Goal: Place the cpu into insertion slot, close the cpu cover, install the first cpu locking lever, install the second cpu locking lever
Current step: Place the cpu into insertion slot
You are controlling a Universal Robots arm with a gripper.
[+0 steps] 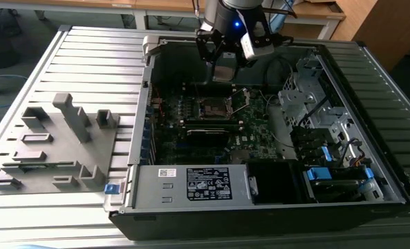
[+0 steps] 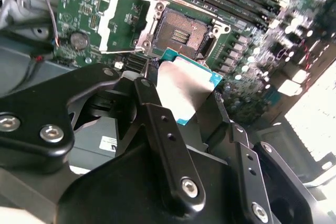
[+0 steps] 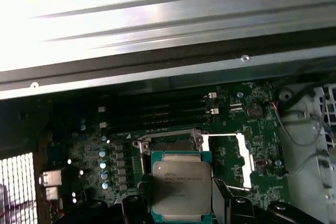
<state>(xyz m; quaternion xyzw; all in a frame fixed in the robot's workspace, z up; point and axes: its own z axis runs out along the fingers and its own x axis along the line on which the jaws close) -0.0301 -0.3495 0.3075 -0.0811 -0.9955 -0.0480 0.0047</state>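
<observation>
My gripper (image 1: 223, 72) hangs over the open computer case, shut on the cpu (image 1: 223, 73). In both wrist views the cpu (image 2: 184, 90) (image 3: 181, 184) is a square chip with a silver top and a teal edge, pinched between the black fingers (image 2: 157, 124). The insertion slot (image 2: 181, 32) (image 3: 169, 143) (image 1: 214, 108) lies bare on the green motherboard, just beyond and below the chip. The cpu cover (image 2: 123, 19) (image 3: 231, 161), a silvery frame, is swung open and stands tilted up beside the slot. The chip is above the board and not touching the slot.
A grey fixture (image 1: 53, 145) with upright blocks sits on the slatted table at the exterior view's left. Inside the case are a power supply box (image 1: 191, 184), a black fan shroud (image 1: 277, 181), a drive cage (image 1: 315, 109) and memory slots (image 3: 157, 114). The case wall (image 3: 168, 72) rises close behind the slot.
</observation>
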